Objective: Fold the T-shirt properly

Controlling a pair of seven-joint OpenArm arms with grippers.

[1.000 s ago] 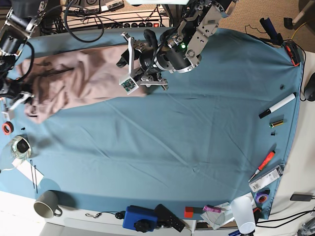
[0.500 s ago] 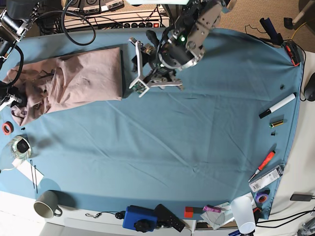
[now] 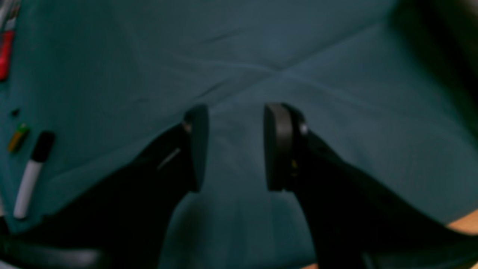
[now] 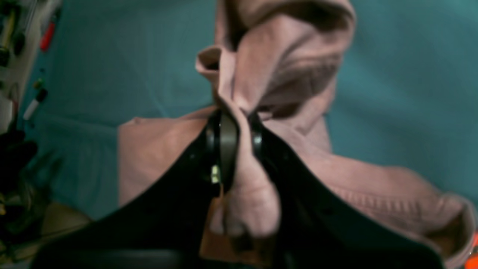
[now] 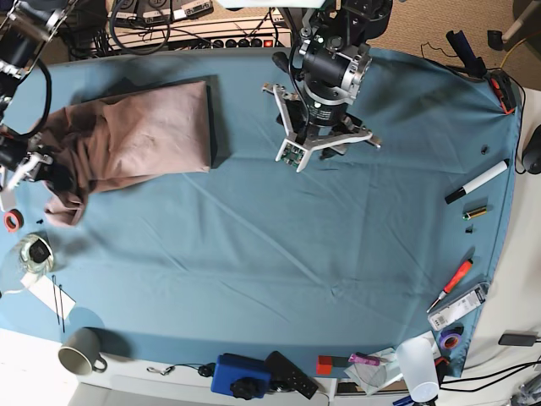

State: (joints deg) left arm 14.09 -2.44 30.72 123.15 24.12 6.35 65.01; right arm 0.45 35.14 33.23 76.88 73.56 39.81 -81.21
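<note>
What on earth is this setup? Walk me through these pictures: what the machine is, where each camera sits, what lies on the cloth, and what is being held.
This is a robot with two arms working over a table covered by a teal cloth. One picture looks down from overhead; the other two come from cameras mounted on each wrist, looking past the fingers. The left gripper is open and empty above bare cloth. The right gripper is pinched shut on a pink T-shirt, which lies bunched near the cloth's edge. Along the cloth's rim sit oddments: a marker, a grey mug and a white cup.
</note>
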